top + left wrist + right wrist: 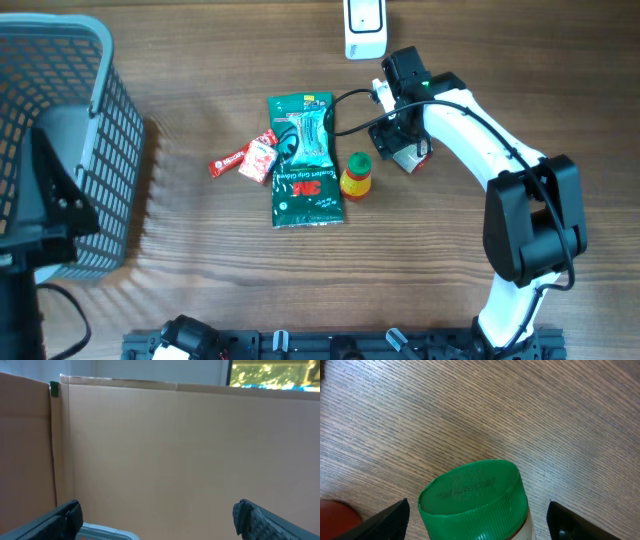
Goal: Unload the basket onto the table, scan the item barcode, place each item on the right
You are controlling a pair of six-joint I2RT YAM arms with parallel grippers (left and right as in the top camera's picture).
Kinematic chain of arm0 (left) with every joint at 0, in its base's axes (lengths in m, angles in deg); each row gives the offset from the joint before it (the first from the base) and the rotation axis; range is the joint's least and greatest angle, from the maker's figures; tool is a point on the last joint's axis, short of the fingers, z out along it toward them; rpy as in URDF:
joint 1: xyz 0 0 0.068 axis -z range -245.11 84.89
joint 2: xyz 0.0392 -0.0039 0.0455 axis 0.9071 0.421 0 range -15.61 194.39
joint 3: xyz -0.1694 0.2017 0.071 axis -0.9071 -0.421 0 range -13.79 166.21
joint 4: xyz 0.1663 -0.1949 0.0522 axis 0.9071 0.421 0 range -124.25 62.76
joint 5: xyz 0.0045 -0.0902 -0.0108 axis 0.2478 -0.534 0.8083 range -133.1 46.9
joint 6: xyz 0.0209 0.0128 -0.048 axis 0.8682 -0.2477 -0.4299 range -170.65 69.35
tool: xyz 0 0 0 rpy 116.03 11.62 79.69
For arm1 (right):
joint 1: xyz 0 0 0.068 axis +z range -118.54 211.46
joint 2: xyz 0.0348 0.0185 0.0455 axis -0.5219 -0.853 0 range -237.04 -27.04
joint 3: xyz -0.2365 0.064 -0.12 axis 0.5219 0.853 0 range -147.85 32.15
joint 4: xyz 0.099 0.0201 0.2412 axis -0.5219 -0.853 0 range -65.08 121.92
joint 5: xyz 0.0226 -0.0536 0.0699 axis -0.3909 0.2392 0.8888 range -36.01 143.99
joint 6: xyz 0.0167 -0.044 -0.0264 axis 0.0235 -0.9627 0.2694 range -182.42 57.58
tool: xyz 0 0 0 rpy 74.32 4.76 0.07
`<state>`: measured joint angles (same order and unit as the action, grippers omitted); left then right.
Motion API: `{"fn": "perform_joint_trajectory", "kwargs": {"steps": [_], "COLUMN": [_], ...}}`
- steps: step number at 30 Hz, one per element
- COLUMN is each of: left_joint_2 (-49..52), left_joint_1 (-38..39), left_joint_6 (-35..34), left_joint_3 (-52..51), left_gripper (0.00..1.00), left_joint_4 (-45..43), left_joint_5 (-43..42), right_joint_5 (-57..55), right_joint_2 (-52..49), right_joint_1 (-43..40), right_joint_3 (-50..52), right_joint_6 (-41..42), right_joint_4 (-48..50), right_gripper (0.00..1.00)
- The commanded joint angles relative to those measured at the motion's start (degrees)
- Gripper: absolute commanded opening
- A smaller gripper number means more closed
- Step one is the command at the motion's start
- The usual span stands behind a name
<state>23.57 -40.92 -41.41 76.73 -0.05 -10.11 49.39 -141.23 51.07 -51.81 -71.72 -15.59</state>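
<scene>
Right wrist view: right claw open, fingers flanking green cap, gaps both sides, no grip yet. Overhead: bottle near surface middle, just right of green packet, apparently upright, long axis vertical. Right claw sits on bottle's right side. Left claw open, facing cardboard wall, well away; right arm nearer. Scanner at far edge.
</scene>
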Motion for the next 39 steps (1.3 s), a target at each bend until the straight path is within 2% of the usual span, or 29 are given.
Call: {"fn": "perform_joint_trajectory", "kwargs": {"steps": [1,4,6,9,13,16,22,25,29,32,34,39], "left_joint_2": [1.3,1.3,1.3,1.4,1.4,1.4,1.4,1.4,1.4,1.4,1.4,1.4], "left_joint_1": [-0.5,-0.5,-0.5,-0.5,-0.5,-0.5,-0.5,-0.5,-0.5,-0.5,-0.5,-0.5], "left_joint_6": [0.9,0.9,0.7,-1.1,-1.1,-1.1,-1.1,-1.1,-1.1,-1.1,-1.1,-1.1], "left_joint_3": [-0.5,-0.5,-0.5,-0.5,-0.5,-0.5,-0.5,-0.5,-0.5,-0.5,-0.5,-0.5], "left_gripper": [1.0,1.0,1.0,1.0,1.0,1.0,1.0,1.0,1.0,1.0,1.0,1.0], "left_joint_4": [1.2,7.6,15.1,29.5,38.4,41.8,47.2,48.5,49.6,49.7,49.7,49.7], "left_joint_5": [5.6,6.8,6.0,0.6,-6.6,-6.8,-6.8,-6.8,-6.8,-6.8,-6.8,-6.8], "right_joint_5": [-0.5,-0.5,-0.5,-0.5,-0.5,-0.5,-0.5,1.0,2.3,2.3,2.3,2.0], "right_joint_2": [-0.7,-0.7,-0.7,-0.7,-0.8,-0.8,-0.8,-0.8,-2.4,-3.9,-4.5,-4.4], "right_joint_1": [0.0,0.0,0.0,0.0,0.0,0.0,0.0,0.0,0.0,0.0,0.0,0.0], "right_joint_3": [0.3,0.8,1.3,2.0,2.8,3.3,3.5,3.9,3.9,3.9,3.9,3.1], "right_joint_6": [-0.4,-0.3,-0.2,-0.2,-0.2,0.1,0.5,0.5,1.7,2.0,2.4,5.0], "right_joint_4": [0.2,1.0,1.9,2.9,3.8,4.7,4.8,4.6,4.6,4.9,5.7,7.6], "right_gripper": [0.86,0.86,0.84,0.84,0.84,0.82,0.7,0.7,0.78,0.77,0.71,0.63]}}
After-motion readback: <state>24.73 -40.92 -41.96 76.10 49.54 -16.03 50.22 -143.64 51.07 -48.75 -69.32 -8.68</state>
